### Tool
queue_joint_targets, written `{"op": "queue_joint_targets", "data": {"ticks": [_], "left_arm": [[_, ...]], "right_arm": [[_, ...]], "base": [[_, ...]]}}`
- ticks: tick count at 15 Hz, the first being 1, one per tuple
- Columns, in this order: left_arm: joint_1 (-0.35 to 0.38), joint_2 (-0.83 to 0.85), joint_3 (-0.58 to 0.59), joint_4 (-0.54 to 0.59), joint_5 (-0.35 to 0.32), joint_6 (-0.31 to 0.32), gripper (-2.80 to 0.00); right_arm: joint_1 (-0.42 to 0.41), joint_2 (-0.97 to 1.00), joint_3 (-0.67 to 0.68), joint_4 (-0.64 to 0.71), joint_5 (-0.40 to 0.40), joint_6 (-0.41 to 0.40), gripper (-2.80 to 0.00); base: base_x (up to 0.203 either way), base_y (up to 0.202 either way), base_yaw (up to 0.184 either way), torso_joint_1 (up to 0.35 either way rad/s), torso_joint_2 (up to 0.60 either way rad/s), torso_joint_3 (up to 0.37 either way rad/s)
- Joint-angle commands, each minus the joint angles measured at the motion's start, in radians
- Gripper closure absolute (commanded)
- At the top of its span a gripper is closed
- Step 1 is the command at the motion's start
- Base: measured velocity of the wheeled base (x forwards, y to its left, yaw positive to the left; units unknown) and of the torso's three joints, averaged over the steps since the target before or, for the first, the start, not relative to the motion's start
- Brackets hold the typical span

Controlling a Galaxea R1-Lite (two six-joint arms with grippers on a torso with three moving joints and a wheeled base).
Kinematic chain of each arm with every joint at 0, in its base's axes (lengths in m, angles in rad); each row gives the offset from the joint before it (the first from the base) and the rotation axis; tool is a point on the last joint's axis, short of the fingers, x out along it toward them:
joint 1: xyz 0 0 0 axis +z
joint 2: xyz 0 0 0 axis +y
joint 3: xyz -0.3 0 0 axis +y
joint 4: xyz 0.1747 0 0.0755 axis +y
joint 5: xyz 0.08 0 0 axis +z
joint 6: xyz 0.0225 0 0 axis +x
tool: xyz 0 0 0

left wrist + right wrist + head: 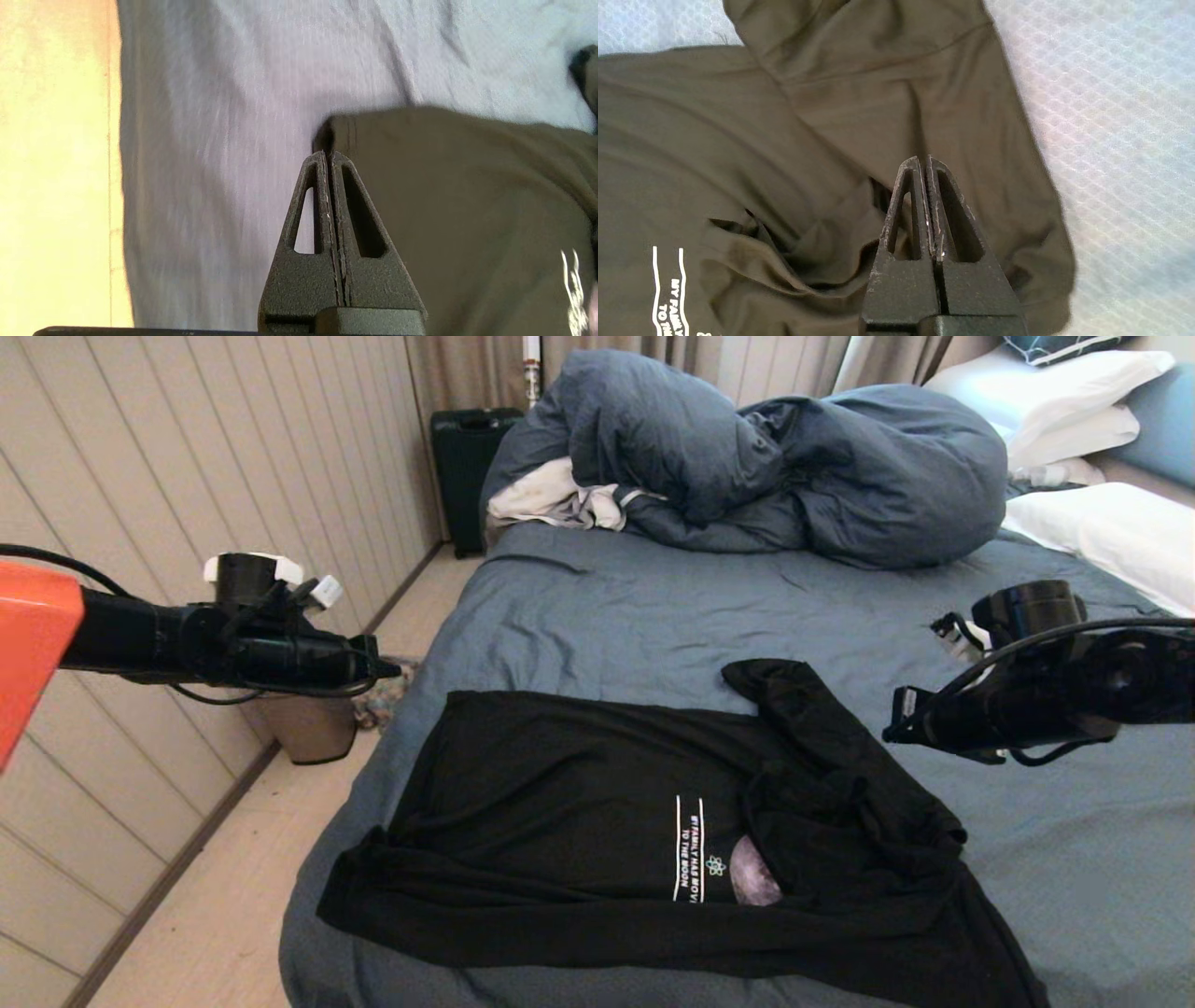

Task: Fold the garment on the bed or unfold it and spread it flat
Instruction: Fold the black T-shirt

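Note:
The black T-shirt [579, 821] lies on the slate-blue bed sheet [635, 607] near the front edge. Its left part is flat. Its right part is bunched and folded over, half covering the grey moon print [754, 875] beside the white lettering [691, 849]. My left gripper [392, 667] is shut and empty, raised over the bed's left edge. In the left wrist view that gripper [327, 154] hangs above a corner of the shirt [467, 210]. My right gripper [892, 719] is shut and empty above the crumpled side. In the right wrist view it [924, 161] hovers over the folds of the shirt [784, 140].
A puffy slate-blue duvet [747, 457] is heaped at the bed's far end beside a white-grey cloth [560, 499], with white pillows [1111, 532] at the right. A black suitcase [467, 467] and a bin [308, 728] stand on the wooden floor [215, 915] along the panelled wall.

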Motion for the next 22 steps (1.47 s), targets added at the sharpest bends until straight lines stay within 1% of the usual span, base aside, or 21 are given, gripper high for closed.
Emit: {"op": "queue_joint_targets", "data": {"ticks": [1,2,3,5,6,8,9,11,13,15,16,17,20,22], "left_arm": [[-0.018,0.094,-0.107,0.033,-0.002,-0.001,0.00],[-0.036,0.114,-0.152,0.069,-0.001,0.002,0.00],[-0.057,0.125,-0.174,0.103,-0.004,0.008,-2.80],[-0.076,0.149,-0.178,0.106,-0.036,0.013,-2.80],[-0.079,0.172,-0.186,0.101,-0.041,0.015,-2.80],[-0.079,0.184,-0.199,0.097,-0.044,0.052,-2.80],[-0.080,0.189,-0.202,0.095,-0.044,0.058,-2.80],[-0.079,0.199,-0.205,0.094,-0.045,0.059,-2.80],[-0.080,0.194,-0.198,0.093,-0.066,0.052,-2.80],[-0.080,0.185,-0.197,0.098,-0.147,0.040,-2.80],[-0.079,0.184,-0.205,0.099,-0.189,0.019,-2.80],[-0.082,0.192,-0.221,0.096,-0.202,-0.001,-2.80],[-0.130,0.247,-0.314,0.087,-0.188,-0.037,-2.80],[-0.129,0.256,-0.309,0.085,-0.162,-0.043,-2.80]], "right_arm": [[0.000,0.004,0.018,-0.024,0.000,0.003,0.00],[0.000,-0.002,0.028,-0.037,0.000,0.003,0.00],[-0.001,-0.002,0.034,-0.038,0.002,0.004,0.00],[-0.005,0.008,0.046,-0.045,0.002,0.003,0.00],[-0.006,0.014,0.051,-0.056,0.002,0.003,0.00],[-0.006,0.027,0.059,-0.080,0.002,0.003,0.00],[-0.005,0.032,0.065,-0.086,0.001,0.002,0.00],[-0.003,0.031,0.078,-0.098,0.001,0.003,0.00],[-0.005,0.032,0.081,-0.098,0.002,0.003,0.00],[-0.005,0.032,0.080,-0.098,0.002,0.003,0.00],[-0.005,0.032,0.080,-0.098,0.003,0.003,0.00],[-0.005,0.032,0.079,-0.098,0.002,0.003,0.00],[-0.006,0.026,0.082,-0.098,0.003,0.003,0.00],[-0.005,0.024,0.086,-0.098,0.003,0.002,0.00]], "base": [[0.000,0.000,0.000,0.000,0.00,0.000],[0.000,0.000,0.000,0.000,0.00,0.000],[0.000,0.000,0.000,0.000,0.00,0.000],[0.000,0.000,0.000,0.000,0.00,0.000],[0.000,0.000,0.000,0.000,0.00,0.000],[0.000,0.000,0.000,0.000,0.00,0.000],[0.000,0.000,0.000,0.000,0.00,0.000],[0.000,0.000,0.000,0.000,0.00,0.000],[0.000,0.000,0.000,0.000,0.00,0.000],[0.000,0.000,0.000,0.000,0.00,0.000],[0.000,0.000,0.000,0.000,0.00,0.000],[0.000,0.000,0.000,0.000,0.00,0.000],[0.000,0.000,0.000,0.000,0.00,0.000],[0.000,0.000,0.000,0.000,0.00,0.000]]}}
